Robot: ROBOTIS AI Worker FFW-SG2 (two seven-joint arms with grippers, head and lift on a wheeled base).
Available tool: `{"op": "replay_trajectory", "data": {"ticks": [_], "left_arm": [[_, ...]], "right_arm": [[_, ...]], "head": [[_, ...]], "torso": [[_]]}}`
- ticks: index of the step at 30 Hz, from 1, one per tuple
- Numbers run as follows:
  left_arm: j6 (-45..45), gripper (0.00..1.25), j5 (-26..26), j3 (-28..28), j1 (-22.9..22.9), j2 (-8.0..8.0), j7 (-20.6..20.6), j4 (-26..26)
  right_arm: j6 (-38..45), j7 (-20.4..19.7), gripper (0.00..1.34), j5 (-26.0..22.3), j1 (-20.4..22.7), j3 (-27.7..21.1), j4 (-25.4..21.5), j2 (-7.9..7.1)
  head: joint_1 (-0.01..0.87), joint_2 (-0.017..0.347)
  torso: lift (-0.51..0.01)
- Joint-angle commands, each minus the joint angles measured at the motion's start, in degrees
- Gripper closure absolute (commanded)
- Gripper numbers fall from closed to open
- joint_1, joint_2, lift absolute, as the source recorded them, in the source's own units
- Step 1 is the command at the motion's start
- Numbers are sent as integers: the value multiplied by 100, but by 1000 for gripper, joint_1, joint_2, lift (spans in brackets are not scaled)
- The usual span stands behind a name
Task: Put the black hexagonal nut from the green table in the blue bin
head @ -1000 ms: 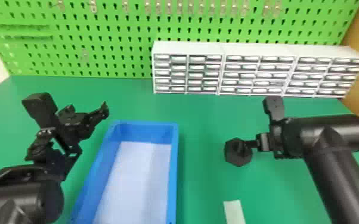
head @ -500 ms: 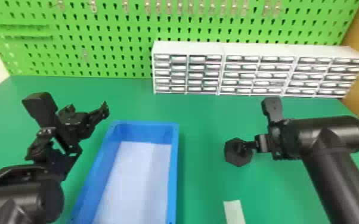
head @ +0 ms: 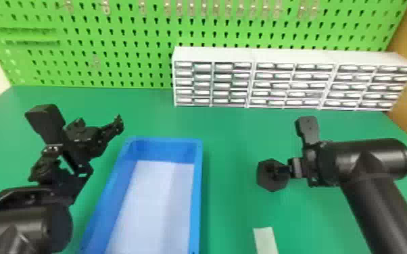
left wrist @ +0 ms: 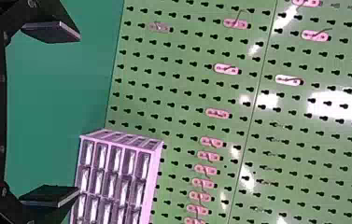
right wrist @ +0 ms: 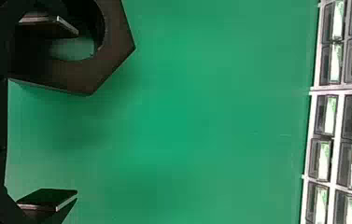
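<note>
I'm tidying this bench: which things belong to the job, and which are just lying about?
Job:
- black hexagonal nut, on the green table
- blue bin
- right pincer, open, at the nut

Just about:
- white drawer cabinets
- green pegboard
- pale strip

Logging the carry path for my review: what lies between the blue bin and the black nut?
Only bare green table lies between the blue bin and the black nut, as the head view shows.
</note>
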Motion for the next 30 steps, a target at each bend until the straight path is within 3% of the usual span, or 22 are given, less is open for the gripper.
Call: {"op": "replay_trajectory", "data": {"ticks": [1,18,22,26,30], "left_arm": [[0,128,-9,0,0,1,0,0],[0,128,0,-9,0,1,0,0],[0,128,0,-9,-9,1,0,0],[9,128,0,-9,0,1,0,0],[18,128,0,-9,0,1,0,0]], "right_arm": [[-39,11,98,9,13,3,57,0],[-66,28,139,123,-4,47,65,0],[-83,28,285,132,-4,55,65,0],[-83,37,545,158,-4,73,65,0],[-83,37,636,176,-13,82,65,9]], "head": [[666,32],[666,32],[666,32],[666,32],[666,32]], "torso": [[-100],[-100],[-100],[-100],[-100]]}}
